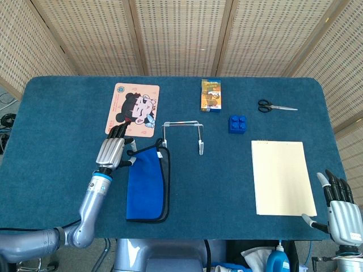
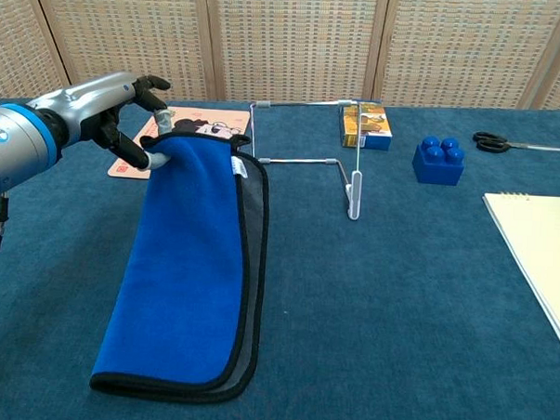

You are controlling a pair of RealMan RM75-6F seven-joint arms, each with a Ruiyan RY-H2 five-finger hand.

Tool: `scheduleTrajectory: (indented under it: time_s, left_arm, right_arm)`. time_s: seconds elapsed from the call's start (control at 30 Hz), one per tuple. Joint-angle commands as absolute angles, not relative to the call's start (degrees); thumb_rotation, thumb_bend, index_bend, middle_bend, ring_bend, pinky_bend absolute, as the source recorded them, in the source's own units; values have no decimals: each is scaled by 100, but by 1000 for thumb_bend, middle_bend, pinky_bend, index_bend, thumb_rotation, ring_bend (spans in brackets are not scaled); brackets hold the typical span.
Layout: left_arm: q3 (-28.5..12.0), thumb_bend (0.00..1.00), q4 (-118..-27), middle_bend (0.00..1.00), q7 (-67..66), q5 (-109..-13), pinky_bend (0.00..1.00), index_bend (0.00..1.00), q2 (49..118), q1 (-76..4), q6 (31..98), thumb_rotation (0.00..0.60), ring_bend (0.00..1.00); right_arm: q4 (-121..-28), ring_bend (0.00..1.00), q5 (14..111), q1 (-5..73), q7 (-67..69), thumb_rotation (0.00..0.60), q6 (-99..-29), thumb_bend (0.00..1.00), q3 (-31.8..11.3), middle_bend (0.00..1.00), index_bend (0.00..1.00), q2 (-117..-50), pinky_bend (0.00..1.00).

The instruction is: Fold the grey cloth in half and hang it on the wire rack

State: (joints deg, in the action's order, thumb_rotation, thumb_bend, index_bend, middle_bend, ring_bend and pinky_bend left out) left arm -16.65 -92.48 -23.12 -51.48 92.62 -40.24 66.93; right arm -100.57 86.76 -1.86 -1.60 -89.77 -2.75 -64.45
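We see one folded cloth [image 2: 189, 262] pinched by the left robot hand [image 2: 117, 110], its corner lifted; one wire rack [image 2: 306, 155] at 3 o'clock; the right robot hand [image 1: 340, 207] idles, fingers apart and empty.

Your left hand [image 2: 117, 110] holds the folded cloth [image 2: 189, 271] by its top corner, raised just beside the wire rack [image 2: 306, 155]. The cloth's upper edge sits close against the rack's left post, so little gap is left on that side. Behind your hand lies the cartoon mat [image 1: 132, 109], flat and low. Beyond the rack, the orange box [image 1: 211, 94] lies flat, with the blue block [image 1: 237, 123] off to its right. The bare table [image 1: 227, 181] in front of the rack gives open room. Notepad [image 1: 282, 177], scissors [image 1: 275, 106] and your right hand [image 1: 342, 212] lie well apart.
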Motion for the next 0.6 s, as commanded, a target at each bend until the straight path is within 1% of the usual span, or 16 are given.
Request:
scheduleTrajectory:
  time_s: [0.03, 0.17, 0.33, 0.6]
  left_arm:
    - [-1762, 535, -9623, 0, -2313, -5177, 0, 856, 9116, -4009, 6780, 600, 0]
    - [-1837, 536, -9870, 0, -2446, -5171, 0, 859, 9053, -4041, 6897, 600, 0]
    - [-2037, 536, -10280, 0, -2771, -5071, 0, 862, 8954, -4155, 7109, 600, 0]
    - [-2503, 536, -10833, 0, -3223, -4553, 0, 864, 8760, -4459, 7240, 600, 0]
  right_arm:
    - [-10052, 0, 8669, -185, -151, 600, -8971, 0, -277, 0, 0, -6441, 0]
    - [-10051, 0, 8670, -187, -131, 600, -8974, 0, -277, 0, 0, -6435, 0]
    - [-10052, 0, 8666, -195, -71, 600, -8984, 0, -282, 0, 0, -6412, 0]
    - [-10042, 0, 8626, -199, 55, 600, -8990, 0, -312, 0, 0, -6370, 0]
